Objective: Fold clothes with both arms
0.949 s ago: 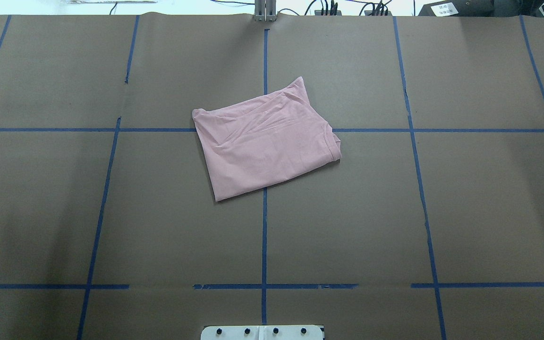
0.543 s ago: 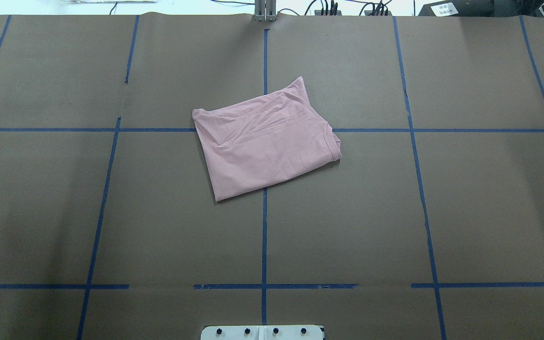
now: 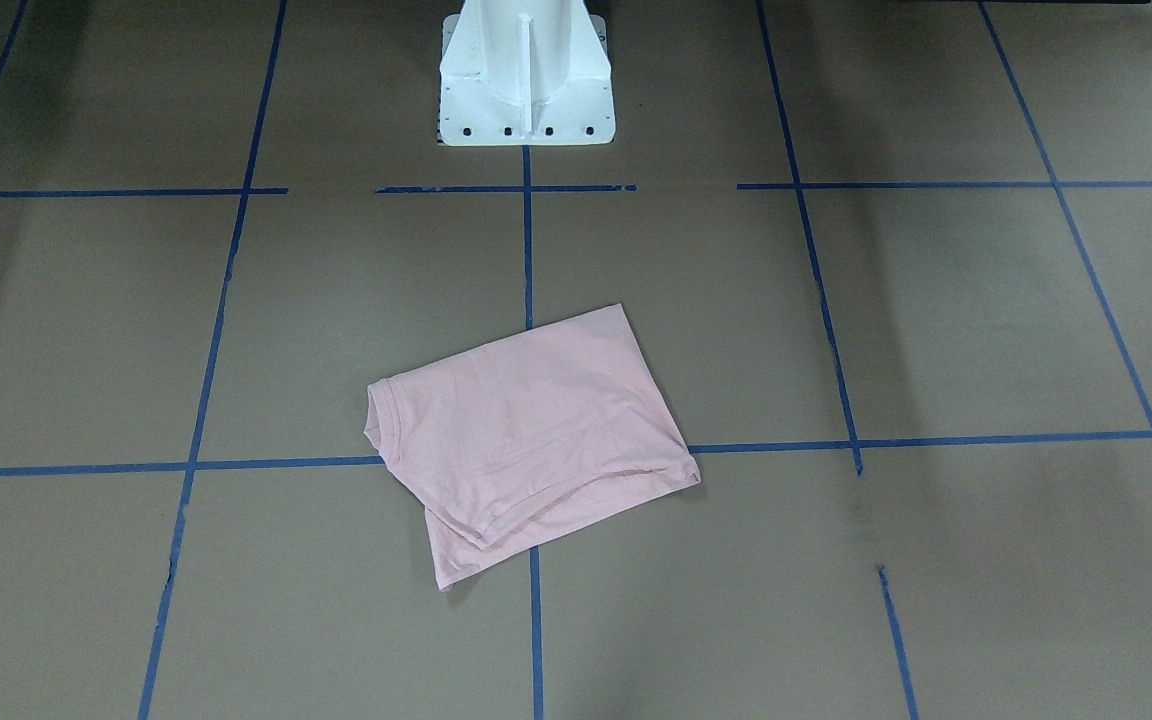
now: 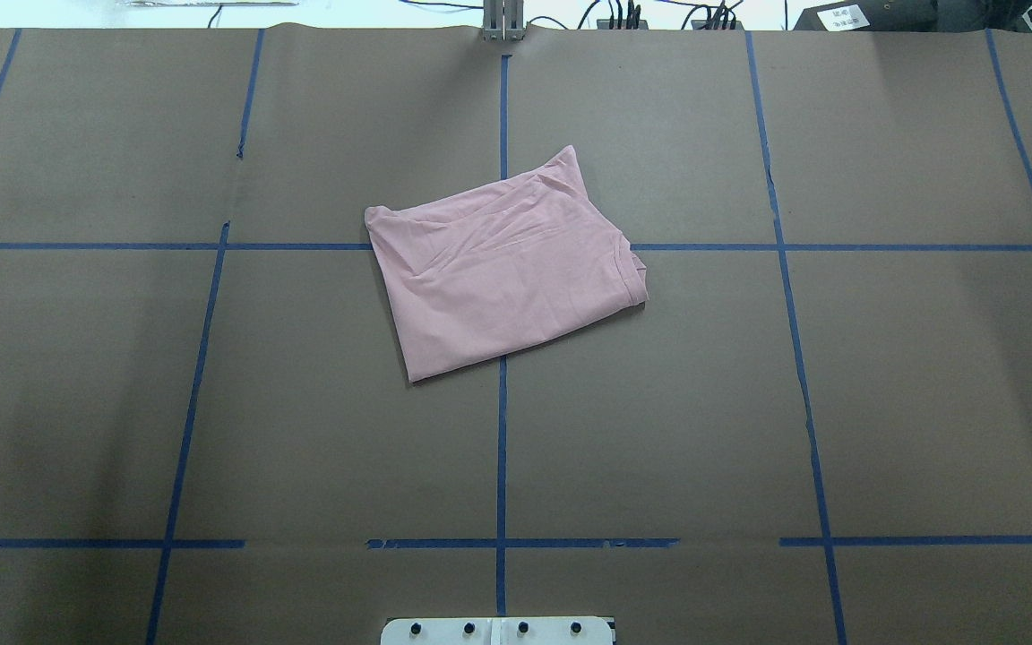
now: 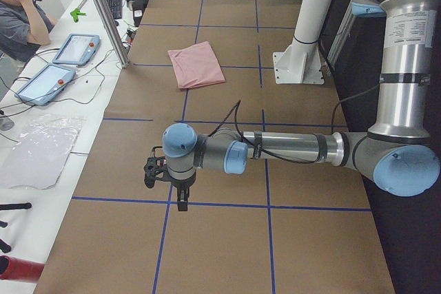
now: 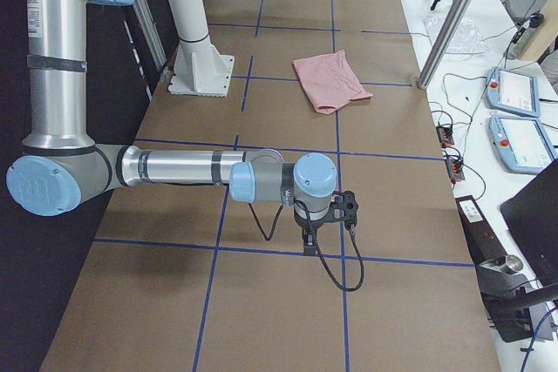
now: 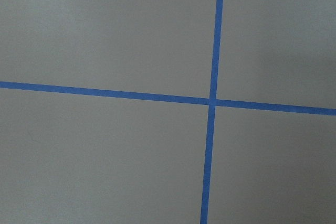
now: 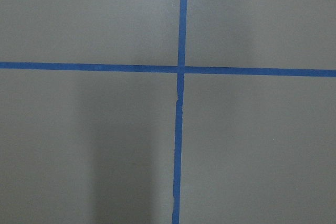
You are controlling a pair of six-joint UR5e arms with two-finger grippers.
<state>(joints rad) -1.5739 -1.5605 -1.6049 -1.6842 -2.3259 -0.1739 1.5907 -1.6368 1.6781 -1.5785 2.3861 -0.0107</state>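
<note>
The long bench (image 4: 928,403) covered in brown paper and gridded with blue tape lines (image 4: 501,448) fills my workspace. My left arm (image 5: 289,148), silver-grey tube with light blue joint caps, stretches out low over the bench toward its left end. My right arm (image 6: 174,165), built the same, reaches out low toward the right end. My white flared pedestal (image 3: 526,70) stands at the middle of the bench's near edge. A person (image 5: 21,12) sits beyond the far edge, toward the right end, with a hand raised to the head. The pale pink cotton T-shirt (image 4: 503,273) lies folded into a skewed rectangle near the middle of the bench, a little nearer the far edge than my pedestal, plain side up, covering a crossing of the tape lines. Its stitched hems show at the corner toward my right. It is well apart from both arms. My black two-finger left gripper (image 5: 180,197) hangs pointing down above a tape crossing, touching nothing. My black right gripper (image 6: 309,246) hangs the same way at the other end. I cannot tell whether either one is spread or closed. Both wrist cameras see only brown paper and a tape crossing.
</note>
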